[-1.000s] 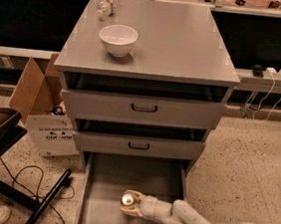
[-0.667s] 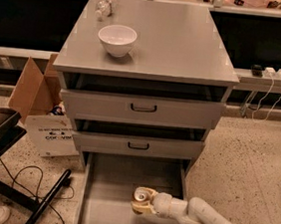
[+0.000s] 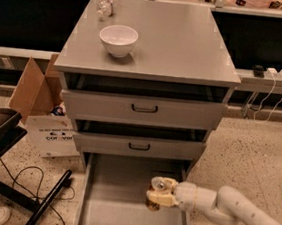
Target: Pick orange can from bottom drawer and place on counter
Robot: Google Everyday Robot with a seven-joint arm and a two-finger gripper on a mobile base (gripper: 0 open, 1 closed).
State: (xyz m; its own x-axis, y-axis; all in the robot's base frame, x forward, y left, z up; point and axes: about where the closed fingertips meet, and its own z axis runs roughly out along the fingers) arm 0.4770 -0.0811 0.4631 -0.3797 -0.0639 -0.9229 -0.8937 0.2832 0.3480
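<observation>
The orange can [image 3: 160, 185], with its silver top showing and orange-brown body below, is held upright in my gripper [image 3: 156, 193]. The cream fingers [image 3: 164, 199] are shut around it. The can hangs over the right side of the open bottom drawer [image 3: 114, 202], well above its flat grey floor. My white arm [image 3: 231, 209] reaches in from the lower right. The counter [image 3: 178, 43] is the grey cabinet top above the two upper drawers.
A white bowl [image 3: 118, 40] and a clear plastic bottle [image 3: 106, 5] are on the counter's left and back left. A cardboard box [image 3: 35, 91] with a white outside stands left of the cabinet. Cables and a black bar [image 3: 46, 200] lie on the floor.
My gripper has moved up and slightly right with the orange can in it, from the drawer's middle toward its right side.
</observation>
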